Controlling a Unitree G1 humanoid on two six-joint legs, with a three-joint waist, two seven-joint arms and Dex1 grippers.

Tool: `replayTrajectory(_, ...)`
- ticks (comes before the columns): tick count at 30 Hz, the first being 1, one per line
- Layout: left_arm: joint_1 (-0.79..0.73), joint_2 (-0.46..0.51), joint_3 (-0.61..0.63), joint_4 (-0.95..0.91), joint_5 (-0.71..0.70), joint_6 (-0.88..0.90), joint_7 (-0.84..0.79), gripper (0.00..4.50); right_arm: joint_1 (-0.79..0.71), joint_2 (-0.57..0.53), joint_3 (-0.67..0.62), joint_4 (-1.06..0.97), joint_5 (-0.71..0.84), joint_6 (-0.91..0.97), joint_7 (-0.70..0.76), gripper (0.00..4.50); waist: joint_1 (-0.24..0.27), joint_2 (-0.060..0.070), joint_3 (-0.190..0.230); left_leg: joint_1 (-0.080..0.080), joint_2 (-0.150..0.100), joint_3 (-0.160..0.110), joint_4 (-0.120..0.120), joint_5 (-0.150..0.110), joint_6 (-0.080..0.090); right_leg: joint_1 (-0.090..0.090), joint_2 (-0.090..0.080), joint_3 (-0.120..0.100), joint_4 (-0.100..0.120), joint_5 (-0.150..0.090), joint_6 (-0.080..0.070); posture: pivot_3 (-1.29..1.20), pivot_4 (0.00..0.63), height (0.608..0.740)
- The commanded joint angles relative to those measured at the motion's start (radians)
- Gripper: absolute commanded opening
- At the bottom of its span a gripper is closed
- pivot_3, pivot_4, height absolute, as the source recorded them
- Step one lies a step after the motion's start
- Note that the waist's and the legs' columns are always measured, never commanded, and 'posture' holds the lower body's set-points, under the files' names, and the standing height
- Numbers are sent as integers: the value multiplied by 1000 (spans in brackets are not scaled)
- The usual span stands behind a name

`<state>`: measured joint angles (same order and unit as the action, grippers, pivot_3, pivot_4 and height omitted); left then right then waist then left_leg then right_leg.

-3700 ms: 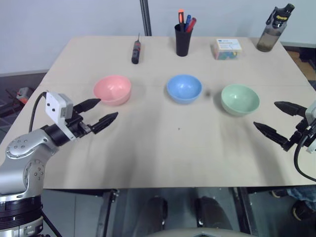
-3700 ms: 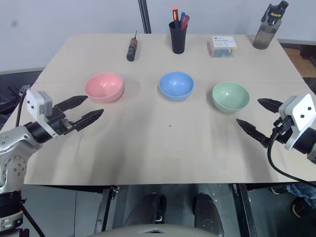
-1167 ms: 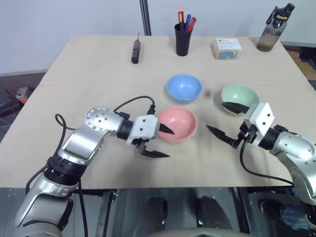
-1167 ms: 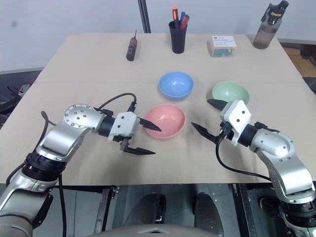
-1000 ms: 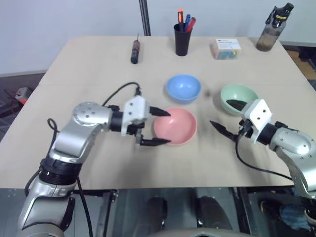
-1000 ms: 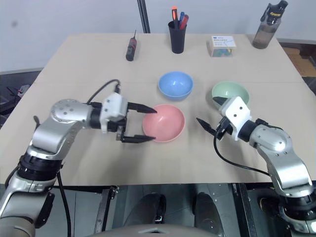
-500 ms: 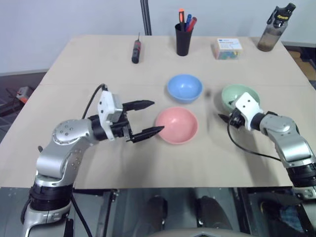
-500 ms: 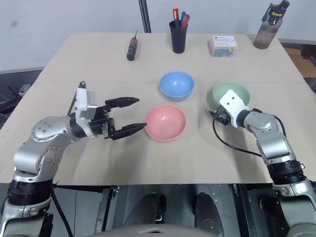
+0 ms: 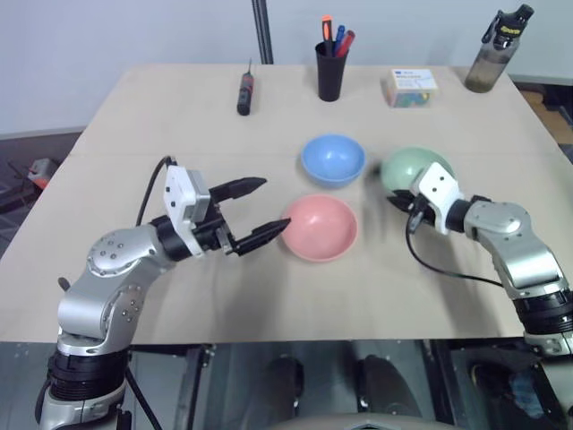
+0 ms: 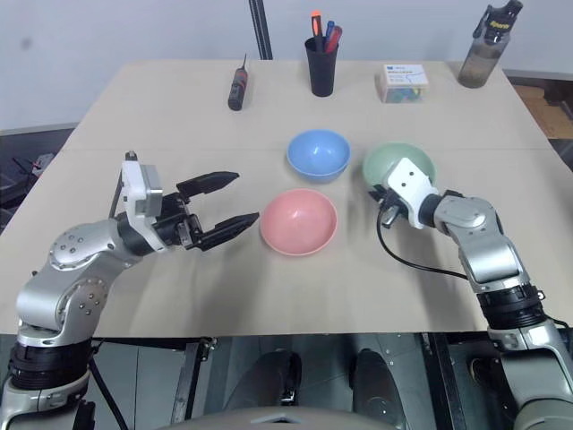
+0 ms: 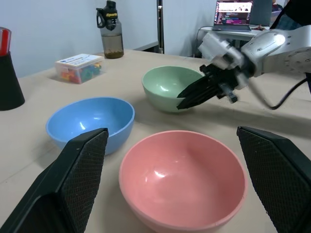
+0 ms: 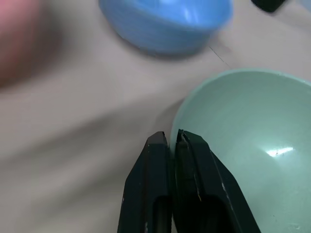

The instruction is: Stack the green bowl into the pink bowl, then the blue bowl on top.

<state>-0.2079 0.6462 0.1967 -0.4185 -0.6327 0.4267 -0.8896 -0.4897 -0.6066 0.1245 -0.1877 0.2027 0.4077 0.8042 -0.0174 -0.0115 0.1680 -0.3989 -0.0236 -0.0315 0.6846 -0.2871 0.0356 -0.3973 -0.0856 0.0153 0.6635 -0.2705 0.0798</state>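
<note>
The pink bowl point(image 9: 320, 226) sits upright at the table's middle, with the blue bowl point(image 9: 333, 160) just behind it. The green bowl point(image 9: 414, 168) lies to their right, tipped slightly. My right gripper point(image 9: 392, 199) is shut on its near rim; the right wrist view shows the fingers point(image 12: 155, 160) pinching that rim of the green bowl point(image 12: 243, 126). My left gripper point(image 9: 275, 204) stands open just left of the pink bowl, touching nothing. In the left wrist view the pink bowl point(image 11: 182, 177) lies ahead between the spread fingers.
Along the table's far edge stand a screwdriver point(image 9: 244, 92), a black pen cup point(image 9: 330, 72), a small box point(image 9: 412, 88) and a bottle point(image 9: 492, 58). Bare tabletop point(image 9: 376, 296) runs in front of the bowls to the near edge.
My right gripper has closed on the green bowl's near rim, and the bowl has shifted a little left and tipped. The left gripper has drawn back slightly from the pink bowl, staying open.
</note>
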Motion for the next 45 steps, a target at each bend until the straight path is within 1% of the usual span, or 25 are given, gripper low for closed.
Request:
replayTrajectory(1, -6, 7, 30, 11, -4, -33, -3, 4500, -33, 29, -9, -180, 121, 62, 47, 125, 2, 0, 0, 0, 0, 0, 0, 0, 0, 0, 0, 0, 0, 0, 0, 0, 150, 740)
replayTrajectory(6, -11, 12, 30, 37, -6, -42, -10, 4500, -49, 68, 84, -245, 157, 116, 80, 125, 7, 0, 0, 0, -1, -1, 0, 0, 0, 1, -1, -1, 0, 0, 0, 0, 150, 740)
replayTrajectory(9, -14, 14, 31, 49, -3, -47, -8, 4500, -55, 64, 167, -218, 118, 88, 132, 125, 4, 0, 0, 0, -1, -1, 0, 0, 0, 1, -1, -1, -1, 0, 0, 0, 150, 740)
replayTrajectory(11, -12, 16, 32, 49, -4, -48, -8, 4500, -59, 78, 177, -210, 124, 82, 141, 125, 3, 0, 0, 0, -1, -1, 0, 0, 0, 0, -1, -1, 0, 0, 0, 0, 150, 740)
replayTrajectory(15, 2, 17, 36, 42, -6, -48, -7, 4500, -91, 93, 184, -196, 182, 120, 203, 125, 3, 0, 0, 0, -1, -1, 0, 0, 0, 0, -1, -1, 0, 0, 0, 0, 150, 740)
replayTrajectory(16, 5, 17, 36, 40, -6, -48, -5, 4500, -97, 95, 187, -193, 193, 129, 216, 775, 3, 0, 0, 0, -1, -1, 0, 0, 0, 0, -1, -1, 0, 0, 0, 0, 150, 740)
replayTrajectory(17, 8, 17, 36, 38, -6, -49, -5, 4500, -103, 93, 191, -192, 200, 138, 229, 895, 3, 0, 0, 0, -1, -1, 0, 0, 0, 0, -1, -1, -1, 0, 0, 0, 150, 740)
replayTrajectory(19, 15, 17, 37, 31, -8, -47, -3, 4500, -115, 89, 194, -189, 199, 134, 245, 1807, 3, 0, 0, 0, -1, -1, 0, 0, 0, 0, -1, -1, -1, 0, 0, 0, 150, 740)
replayTrajectory(20, 18, 18, 39, 28, -10, -46, -2, 4500, -115, 99, 181, -187, 192, 114, 232, 2153, 3, 0, 0, 0, -1, -1, 0, 0, 0, 0, -1, -1, -1, 0, 0, 0, 150, 740)
replayTrajectory(21, 23, 19, 43, 26, -13, -46, -2, 4500, -119, 110, 160, -189, 197, 105, 217, 2688, 3, 0, 0, 0, -1, -1, 0, 0, 0, 0, -1, -1, -1, 0, 0, 0, 150, 740)
replayTrajectory(23, 31, 21, 49, 22, -14, -46, -1, 4500, -131, 119, 110, -196, 215, 107, 194, 3511, 4, 0, 0, 0, -1, -1, 0, 0, 0, 0, -1, -1, -1, 0, 0, 0, 150, 740)
replayTrajectory(25, 42, 21, 53, 15, -18, -44, 1, 4500, -150, 98, 67, -178, 185, 83, 165, 4389, 4, 0, 0, 0, -1, -1, 0, 0, 0, 0, -1, -1, -1, 0, 0, 0, 150, 740)
replayTrajectory(27, 62, 22, 64, 0, -35, -34, -8, 4500, -192, 23, 58, -51, 74, -30, 173, 4389, 4, 0, 0, 0, -1, -1, 0, 0, 0, 0, -1, -1, -1, 0, 0, 0, 150, 740)
replayTrajectory(29, 77, 27, 73, -8, -52, -28, -21, 4500, -236, -27, 76, 92, -13, -144, 188, 4389, 5, 0, 0, 0, -2, -1, 0, 0, 0, 0, -2, -1, -1, 0, 0, 0, 150, 740)
replayTrajectory(31, 91, 39, 81, -11, -62, -31, -36, 4500, -296, -51, 117, 272, -96, -292, 211, 4389, 3, 0, 0, 1, -2, -1, 0, 0, 0, 0, -2, -1, -1, 0, 0, 0, 150, 740)
replayTrajectory(33, 106, 51, 97, -16, -81, -25, -44, 4500, -363, -48, 157, 459, -180, -459, 223, 4389, -1, 0, 0, 1, -1, 0, -1, 0, 0, 0, -1, -1, -1, 0, 0, 0, 150, 740)
replayTrajectory(36, 131, 47, 135, -22, -73, -30, 0, 4500, -506, 31, 226, 789, -309, -703, 165, 4389, -22, 0, 0, 1, 0, 2, -3, 0, 0, -1, 0, 1, -1, 0, 0, 0, 150, 740)
replayTrajectory(38, 138, 37, 152, -30, -54, -37, 46, 4500, -564, 86, 248, 933, -353, -813, 140, 4389, -31, 0, 1, 1, 0, 4, -3, 0, -1, -2, 0, 3, -1, 0, 0, 0, 150, 740)
replayTrajectory(41, 149, 27, 164, -44, -14, -36, 124, 4500, -625, 158, 266, 1100, -411, -930, 80, 4389, -32, 0, 0, 0, 0, 4, -4, 0, -1, -4, 0, 3, -1, 0, 0, 0, 150, 740)
replayTrajectory(45, 172, 3, 173, -77, 27, -50, 205, 4500, -682, 228, 276, 1254, -477, -1011, -2, 4389, -27, 1, 0, -1, -1, 3, -4, 0, -1, -5, -1, 2, -1, 0, 0, 0, 150, 740)
